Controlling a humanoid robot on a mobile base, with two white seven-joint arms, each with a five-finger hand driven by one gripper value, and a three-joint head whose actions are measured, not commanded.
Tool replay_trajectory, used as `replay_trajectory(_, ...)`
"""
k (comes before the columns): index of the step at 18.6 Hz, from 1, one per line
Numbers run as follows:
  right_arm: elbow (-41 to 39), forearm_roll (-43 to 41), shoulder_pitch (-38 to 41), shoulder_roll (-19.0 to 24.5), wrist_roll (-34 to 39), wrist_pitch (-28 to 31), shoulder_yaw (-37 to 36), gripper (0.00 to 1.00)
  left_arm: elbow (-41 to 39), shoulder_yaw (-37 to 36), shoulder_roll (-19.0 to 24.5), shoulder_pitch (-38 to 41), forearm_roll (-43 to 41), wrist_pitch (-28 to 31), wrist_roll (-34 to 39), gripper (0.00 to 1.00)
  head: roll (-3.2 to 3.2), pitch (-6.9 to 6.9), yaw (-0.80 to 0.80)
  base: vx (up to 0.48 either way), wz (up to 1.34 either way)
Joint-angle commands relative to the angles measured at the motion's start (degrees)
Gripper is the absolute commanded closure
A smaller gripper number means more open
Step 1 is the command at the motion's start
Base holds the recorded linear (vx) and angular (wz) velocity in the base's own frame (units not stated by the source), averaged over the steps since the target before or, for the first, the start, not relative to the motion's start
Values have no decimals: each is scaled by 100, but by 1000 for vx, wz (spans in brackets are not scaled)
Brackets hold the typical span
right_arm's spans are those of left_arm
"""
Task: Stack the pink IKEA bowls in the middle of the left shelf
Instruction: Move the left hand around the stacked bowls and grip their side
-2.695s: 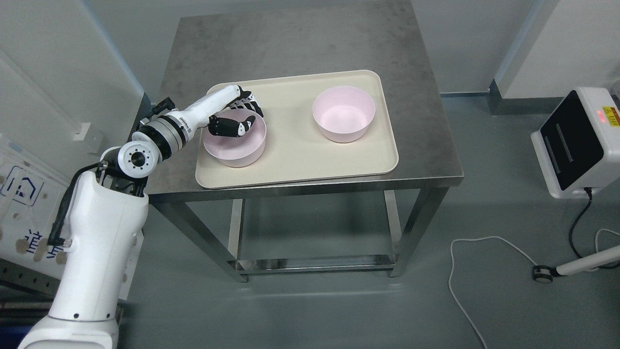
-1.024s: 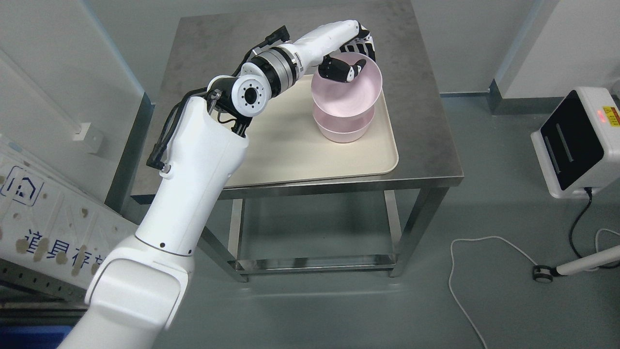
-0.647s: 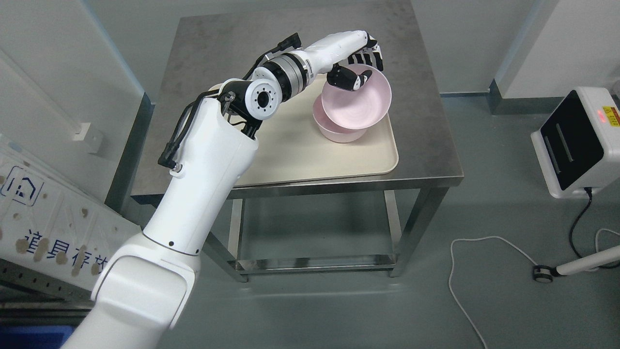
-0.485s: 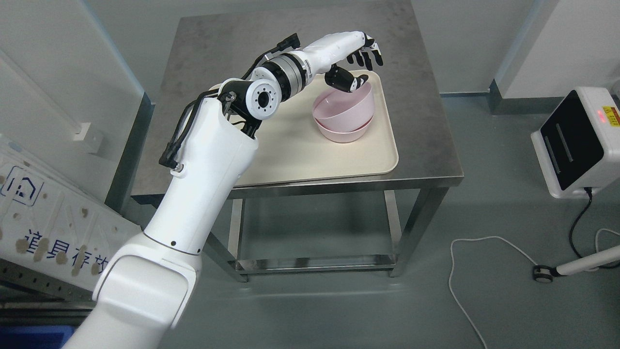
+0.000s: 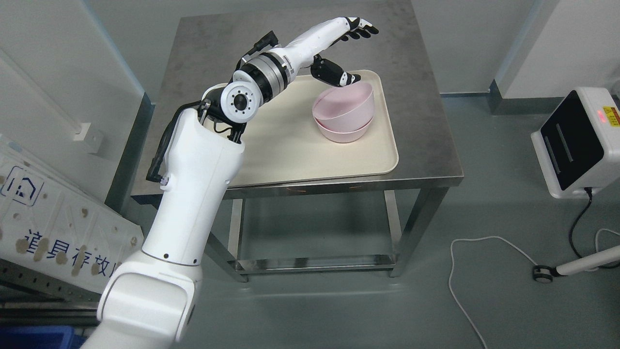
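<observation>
Two pink bowls are nested on the right half of the beige tray (image 5: 290,150). The upper bowl (image 5: 345,107) sits tilted inside the lower bowl (image 5: 341,134), its near right rim higher. My left hand (image 5: 349,51) hovers above and just behind the stack, open, fingers stretched out toward the right and the thumb (image 5: 334,72) hanging down close to the upper bowl's far rim. It holds nothing. The left arm reaches across the tray from the lower left. My right arm is out of sight.
The tray lies on a steel table (image 5: 300,39) with a low crossbar. A white device (image 5: 579,140) with a black panel stands on the floor at right, with cables (image 5: 460,271) trailing nearby. A signboard (image 5: 48,232) leans at lower left.
My left hand carried one pink bowl from the tray's left side over to the other bowl, dropped it in, then opened and lifted up and back.
</observation>
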Motion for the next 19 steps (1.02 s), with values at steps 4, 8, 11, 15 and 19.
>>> replay_trajectory(4, -8, 44, 0, -100, 4, 1, -62, 0, -1535, 818, 275, 1911, 1434, -980, -650, 21, 0, 0, 0, 0, 0)
replay_trajectory(8, 1, 44, 0, -100, 4, 1, -62, 0, -1517, 826, 356, 1894, 328, -963, -650, 20, 0, 0, 0, 0, 0)
replay_trajectory(11, 1, 44, 0, -100, 4, 1, -62, 0, -1491, 826, 321, 1841, -295, -884, -650, 20, 0, 0, 0, 0, 0)
replay_trajectory(15, 1, 44, 0, -100, 4, 1, -62, 0, -1491, 589, 259, 1727, -1271, -717, -659, 20, 0, 0, 0, 0, 0)
replay_trajectory(19, 1, 44, 0, -100, 4, 1, -62, 0, -1456, 18, 171, 1534, -1764, -365, -667, 21, 0, 0, 0, 0, 0)
